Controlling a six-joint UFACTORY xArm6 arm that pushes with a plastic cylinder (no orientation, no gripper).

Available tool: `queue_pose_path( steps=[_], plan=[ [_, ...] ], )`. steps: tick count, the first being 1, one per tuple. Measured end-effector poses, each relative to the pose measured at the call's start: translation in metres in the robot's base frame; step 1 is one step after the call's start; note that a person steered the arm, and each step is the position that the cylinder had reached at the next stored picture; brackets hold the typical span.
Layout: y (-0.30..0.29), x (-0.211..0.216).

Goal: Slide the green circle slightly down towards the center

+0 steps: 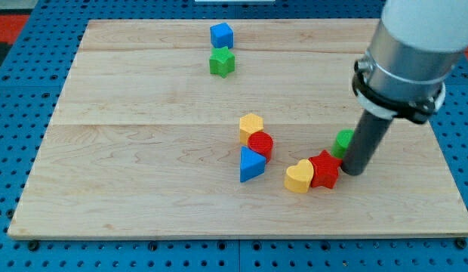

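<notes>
Your green circle (342, 141) sits on the right half of the wooden surface (143, 174), mostly visible; only its right edge is hidden behind the dark rod. The tool here is a bare rod with nothing to clench or release, and its tip (353, 172) rests on the surface just right of and slightly below the green circle, touching or all but touching it.

Directly below-left of the green circle lies a red star (324, 169), with a yellow heart (299, 177) pressed against the star's left side. Farther left of the green circle you see a tight cluster: a yellow hexagon (250, 127), a red cylinder (260, 144) and a blue triangle (251, 165). Far to the upper left of the green circle, a blue cube (221, 35) stands just above a green star (222, 63).

A blue pegboard (23, 91) surrounds the surface.
</notes>
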State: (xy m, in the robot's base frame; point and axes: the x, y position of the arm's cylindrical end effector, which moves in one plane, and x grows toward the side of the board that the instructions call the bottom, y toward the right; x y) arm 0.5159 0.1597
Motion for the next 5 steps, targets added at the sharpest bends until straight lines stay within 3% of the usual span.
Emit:
queue_pose_path(
  steps=[3,5],
  plan=[
    [0.048,-0.084],
    [-0.141,-0.115]
  ],
)
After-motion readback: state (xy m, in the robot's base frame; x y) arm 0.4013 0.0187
